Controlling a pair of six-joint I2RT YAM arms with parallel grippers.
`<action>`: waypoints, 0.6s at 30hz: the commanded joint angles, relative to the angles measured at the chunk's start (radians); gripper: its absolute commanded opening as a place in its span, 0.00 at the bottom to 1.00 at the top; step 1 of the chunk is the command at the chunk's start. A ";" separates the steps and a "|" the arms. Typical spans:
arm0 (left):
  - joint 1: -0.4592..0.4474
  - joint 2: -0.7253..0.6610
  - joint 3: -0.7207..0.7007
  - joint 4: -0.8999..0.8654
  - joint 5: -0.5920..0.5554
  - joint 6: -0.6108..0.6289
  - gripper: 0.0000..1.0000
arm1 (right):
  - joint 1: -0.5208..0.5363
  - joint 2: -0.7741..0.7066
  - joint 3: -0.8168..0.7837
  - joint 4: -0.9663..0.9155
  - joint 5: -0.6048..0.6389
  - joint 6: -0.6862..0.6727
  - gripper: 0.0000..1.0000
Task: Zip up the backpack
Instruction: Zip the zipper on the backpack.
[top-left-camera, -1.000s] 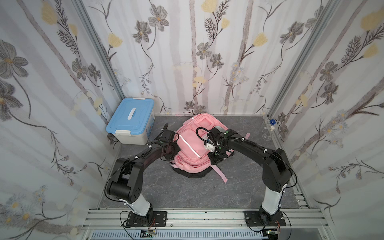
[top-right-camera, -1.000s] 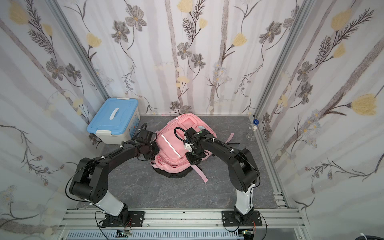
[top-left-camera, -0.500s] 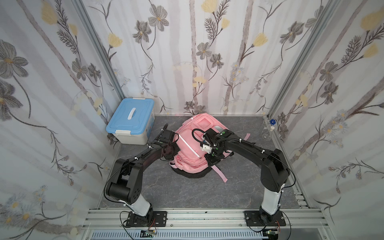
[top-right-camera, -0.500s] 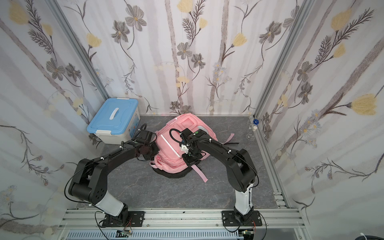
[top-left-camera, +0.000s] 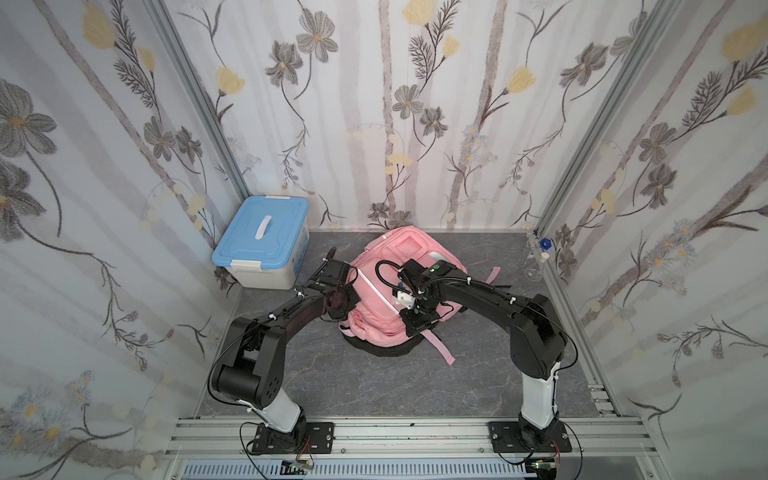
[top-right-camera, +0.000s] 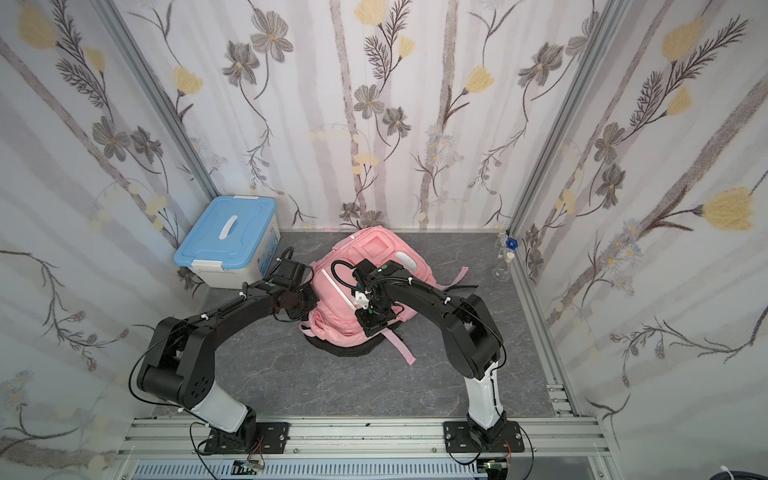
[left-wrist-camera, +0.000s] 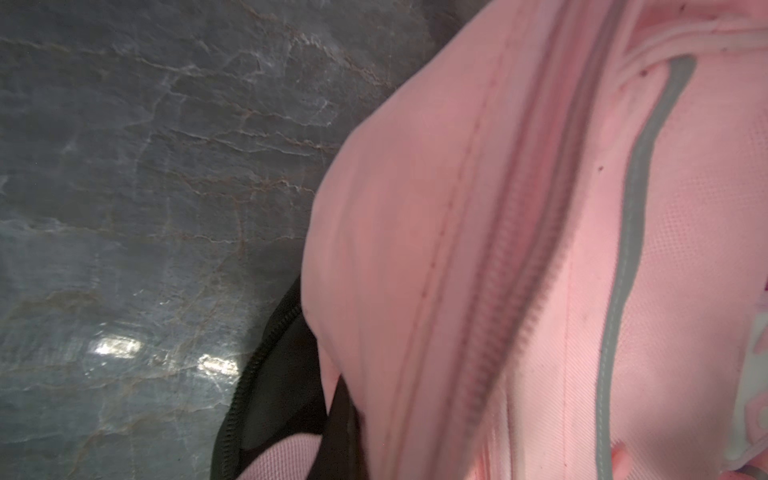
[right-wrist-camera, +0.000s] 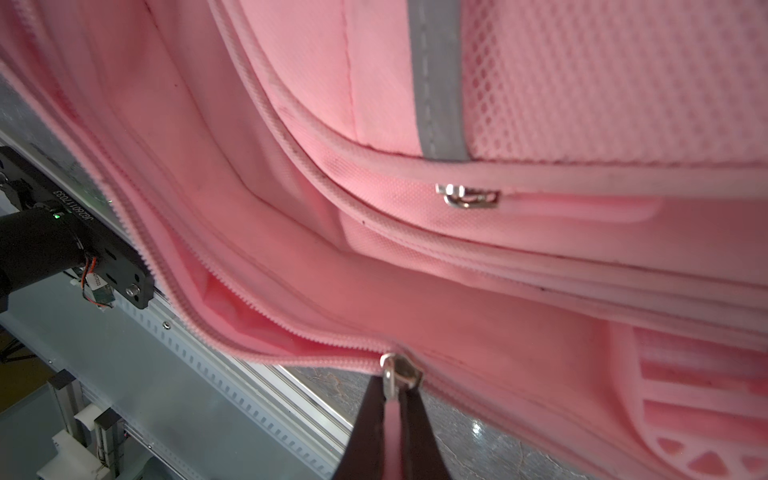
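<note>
The pink backpack (top-left-camera: 390, 257) (top-right-camera: 374, 253) lies on the grey floor between both arms. In the right wrist view my right gripper (right-wrist-camera: 392, 401) is shut on the pink pull tab of a metal zipper slider (right-wrist-camera: 395, 370). Beyond the slider the zipper (right-wrist-camera: 249, 309) gapes open. A second slider (right-wrist-camera: 467, 196) sits on an upper zipper. In both top views the right gripper (top-left-camera: 415, 328) (top-right-camera: 372, 328) is at the pack's near edge. My left gripper (top-left-camera: 347, 307) (top-right-camera: 307, 309) presses the pack's left side. One of its dark fingers (left-wrist-camera: 343, 424) shows under pinched pink fabric.
A white box with a blue lid (top-left-camera: 262, 245) stands at the back left. A glass flask (top-left-camera: 536, 266) stands by the right wall. A loose pink strap (top-left-camera: 440, 347) trails toward the front, and the aluminium rail (top-left-camera: 395, 430) runs along the near edge.
My right gripper has slid leftward and nearer along the pack's near edge, taking the zipper pull with it. The left arm has stayed put.
</note>
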 joint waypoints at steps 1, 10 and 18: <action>-0.002 -0.001 0.002 0.036 -0.016 -0.023 0.00 | 0.010 0.005 0.014 0.035 -0.082 0.033 0.00; -0.002 0.000 0.002 0.042 -0.012 -0.023 0.00 | 0.036 0.016 0.036 0.059 -0.136 0.078 0.00; -0.003 -0.008 -0.013 0.045 -0.015 -0.025 0.00 | 0.045 0.030 0.033 0.096 -0.186 0.113 0.00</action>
